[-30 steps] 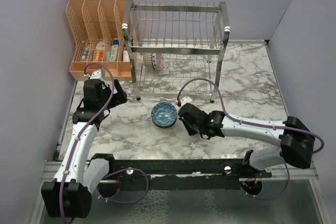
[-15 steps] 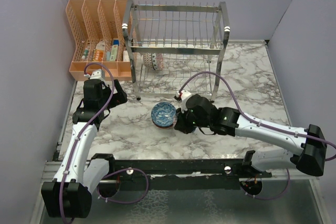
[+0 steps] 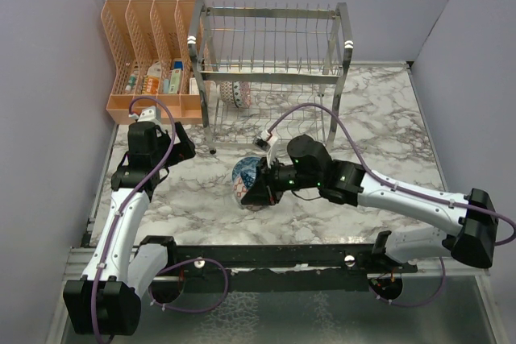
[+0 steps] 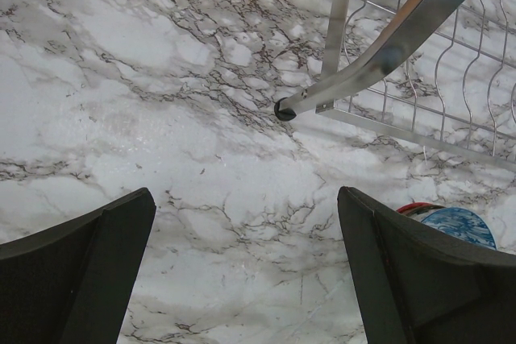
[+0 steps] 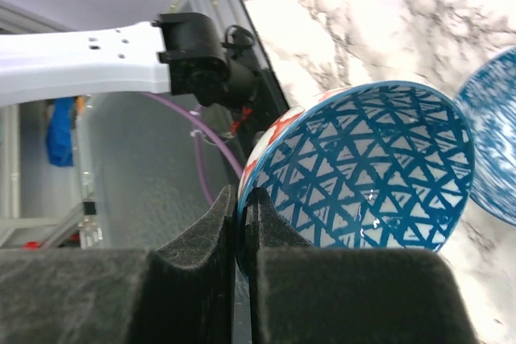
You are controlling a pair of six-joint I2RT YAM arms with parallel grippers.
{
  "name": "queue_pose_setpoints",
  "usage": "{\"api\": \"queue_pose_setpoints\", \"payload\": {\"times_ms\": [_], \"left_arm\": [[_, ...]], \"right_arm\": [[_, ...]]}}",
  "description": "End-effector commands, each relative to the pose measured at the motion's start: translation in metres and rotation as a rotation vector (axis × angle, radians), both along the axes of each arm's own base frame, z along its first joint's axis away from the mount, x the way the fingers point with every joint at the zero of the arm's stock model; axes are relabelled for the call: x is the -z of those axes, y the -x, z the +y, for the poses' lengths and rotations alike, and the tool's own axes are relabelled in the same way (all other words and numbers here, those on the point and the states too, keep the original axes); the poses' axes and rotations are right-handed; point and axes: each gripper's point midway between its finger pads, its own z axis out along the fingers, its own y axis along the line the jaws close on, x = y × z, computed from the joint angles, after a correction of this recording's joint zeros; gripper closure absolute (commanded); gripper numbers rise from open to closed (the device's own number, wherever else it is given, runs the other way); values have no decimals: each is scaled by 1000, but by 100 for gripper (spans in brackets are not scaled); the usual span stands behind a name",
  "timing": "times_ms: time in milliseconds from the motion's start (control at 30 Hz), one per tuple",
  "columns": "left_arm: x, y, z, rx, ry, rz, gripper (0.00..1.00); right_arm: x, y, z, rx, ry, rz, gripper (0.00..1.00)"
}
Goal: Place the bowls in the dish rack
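1 blue lattice bowl [image 5: 363, 167] is pinched at its rim by the right gripper [image 5: 242, 199], jaws clamped tight on the thin wall. It hangs tilted on edge well above the marble table [image 3: 379, 118], in front of the dish rack [image 3: 270, 14]. Another blue bowl [image 5: 493, 142] lies below, beside it. The left gripper [image 4: 244, 199] hovers near the rack's foot, jaws wide apart and empty. A rim pinch will likely let the bowl swing, so carry it slowly, keep it on edge, and slot it between the lower tines next to the 1 dotted bowl [image 3: 234, 93] standing there. No brand or lettering is readable on the packets in the orange organiser [image 3: 149, 46]; they are too small.
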Motion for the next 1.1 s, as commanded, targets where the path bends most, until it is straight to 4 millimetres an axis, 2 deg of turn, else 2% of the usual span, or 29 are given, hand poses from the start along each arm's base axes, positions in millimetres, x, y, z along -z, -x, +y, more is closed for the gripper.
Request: {"api": "queue_pose_setpoints", "payload": {"times_ms": [0,133,333,533,733,867,1067], "left_arm": [[-9,-1,-1,9,7,-34,1],[-10,-2,0,10,5,-40,1],[-11,-1,-1,12,7,-43,1],[-12,-1,-2,20,11,-45,1],[-13,-1,-3,20,13,-48,1],[-13,-1,-3,21,13,-49,1],[-14,-1,-3,22,12,-53,1]], "right_arm": [[-45,2,23,-72,-234,32,99],[-60,-9,33,-77,-310,30,99],[-52,-24,46,-82,-353,118,99],[-56,-40,51,-103,-455,195,99],[-63,-69,53,-81,-510,230,99],[-55,-91,54,-42,-517,273,99],[-57,-122,54,-24,-584,310,99]]}}
